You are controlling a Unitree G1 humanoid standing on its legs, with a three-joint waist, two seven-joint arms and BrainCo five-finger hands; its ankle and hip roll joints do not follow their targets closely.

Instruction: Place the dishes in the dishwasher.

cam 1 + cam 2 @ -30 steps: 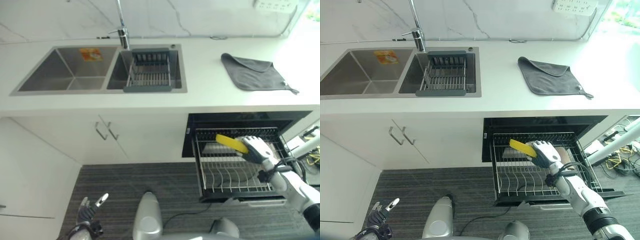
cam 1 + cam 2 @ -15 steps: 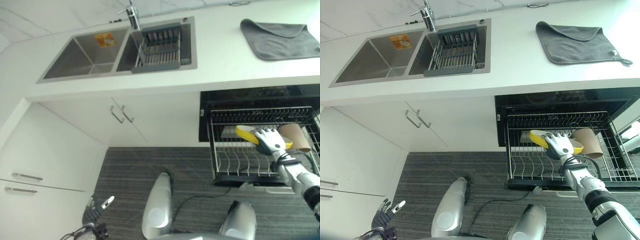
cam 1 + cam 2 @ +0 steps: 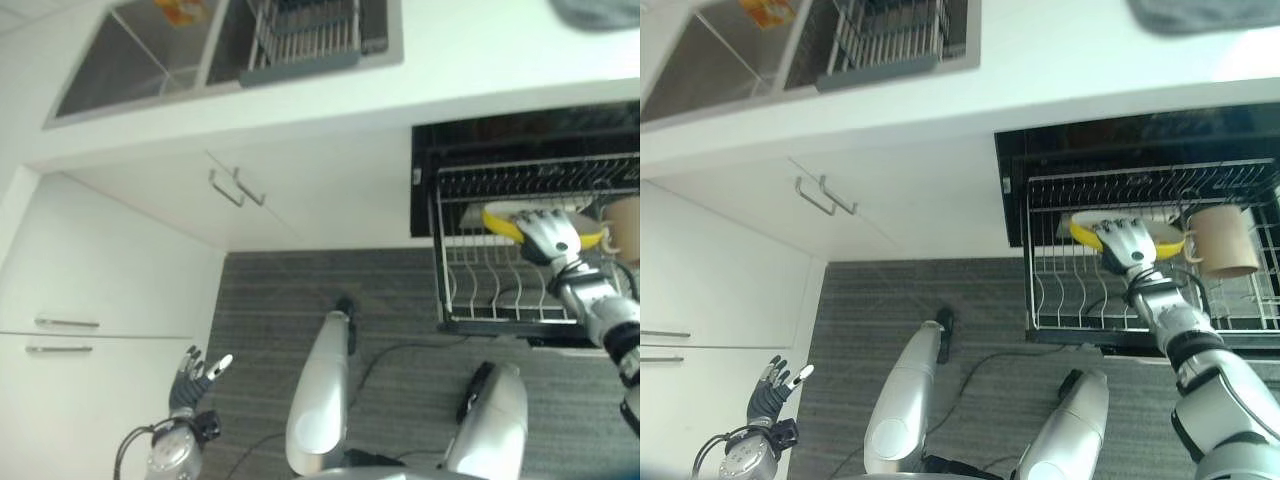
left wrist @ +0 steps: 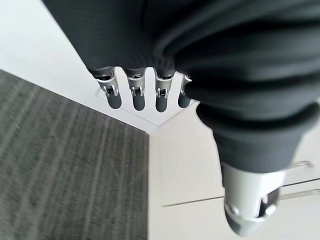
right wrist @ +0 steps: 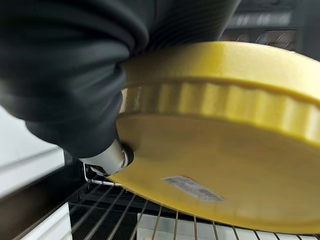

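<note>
My right hand (image 3: 1127,243) is shut on a yellow plate (image 3: 1085,232), fingers over its top and thumb (image 5: 107,157) under its rim. The plate (image 5: 215,165) lies roughly flat just above the back of the pulled-out wire rack (image 3: 1080,300) of the dishwasher (image 3: 1120,140). A beige cup (image 3: 1222,240) lies on its side in the rack just right of the plate. Low at the left, my left hand (image 3: 770,385) hangs open with straight fingers (image 4: 136,95) above the striped floor.
White countertop (image 3: 1040,80) runs across the top with a double sink and a grey drainer basket (image 3: 885,40). A grey cloth (image 3: 1200,12) lies at the counter's far right. White cabinet doors with handles (image 3: 825,195) and drawers (image 3: 680,340) stand left of the dishwasher.
The camera has tipped down and shifted, so the whole scene slid upward. My right hand still holds the yellow plate over the rack's back part. The left hand stays low and idle.
</note>
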